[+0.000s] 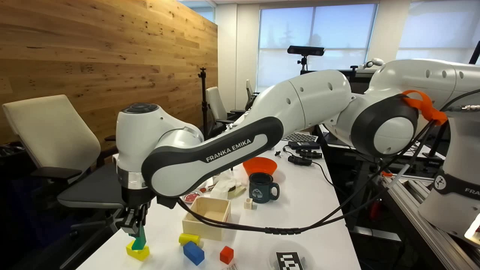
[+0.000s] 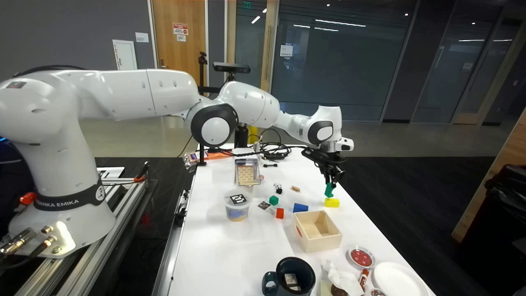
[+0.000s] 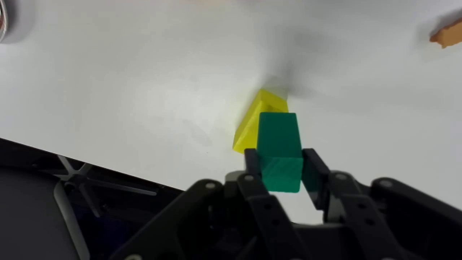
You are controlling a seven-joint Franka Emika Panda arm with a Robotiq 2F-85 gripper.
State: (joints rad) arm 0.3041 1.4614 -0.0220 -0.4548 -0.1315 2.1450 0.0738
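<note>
My gripper (image 3: pixel 280 159) is shut on a green block (image 3: pixel 278 135), with one finger on each side of it. The green block also shows below the gripper in both exterior views (image 1: pixel 140 240) (image 2: pixel 329 190). A yellow block (image 3: pixel 249 131) with sloped faces lies on the white table just under the green block, which partly hides it in the wrist view. The yellow block also shows in both exterior views (image 1: pixel 137 253) (image 2: pixel 332 202). The green block's lower end is right above or against the yellow block; I cannot tell whether they touch.
A wooden box (image 1: pixel 202 229), yellow cylinder (image 1: pixel 189 239), blue block (image 1: pixel 194 252) and red cube (image 1: pixel 227 255) stand nearby. A green cube (image 2: pixel 273 200), plastic tub (image 2: pixel 237 211) and dark mug (image 1: pixel 258 187) are farther off. The table edge and a chair (image 1: pixel 90 187) are close to the gripper.
</note>
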